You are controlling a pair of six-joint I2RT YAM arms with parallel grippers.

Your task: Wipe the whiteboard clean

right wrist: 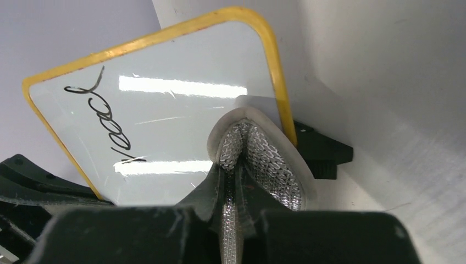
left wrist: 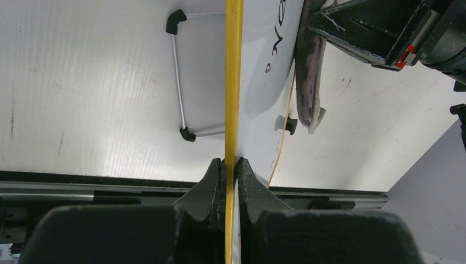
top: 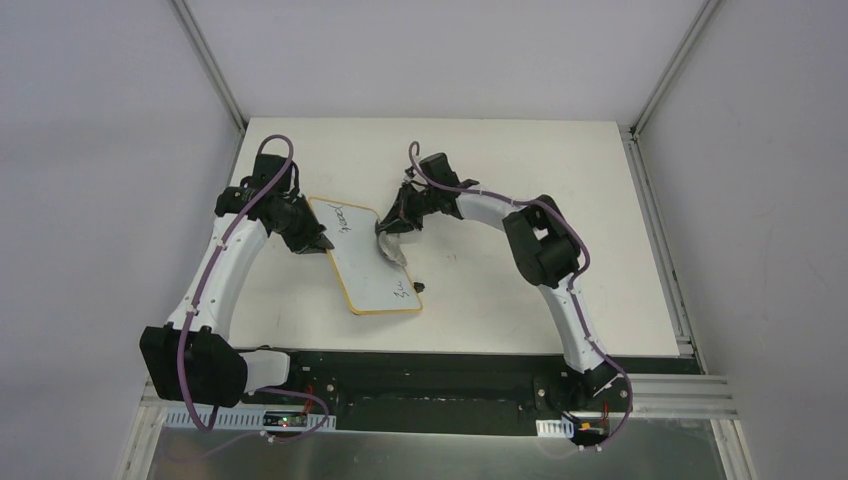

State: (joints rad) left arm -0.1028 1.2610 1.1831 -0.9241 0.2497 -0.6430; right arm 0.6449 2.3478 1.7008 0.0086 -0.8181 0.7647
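From above, we are seeing the whiteboard (top: pixel 365 262) left of the table's (top: pixel 600 200) middle. The left gripper (top: pixel 312 238) is biting its left edge, and the right gripper (top: pixel 397 225) is holding a grey pad (top: pixel 392 250) at its right edge.

In the left wrist view the jaws are pinching only the thin rim (left wrist: pixel 233 82), so a hard stroke may twist the board loose.

In the right wrist view the jaws are clamping the pad's fold beside the writing (right wrist: pixel 112 124), so the pad may slide off the edge.

A white table (top: pixel 520 160) stands between plain pale walls (top: pixel 100 120), with aluminium posts (top: pixel 212 60) at the far corners; the light seems to come from above.
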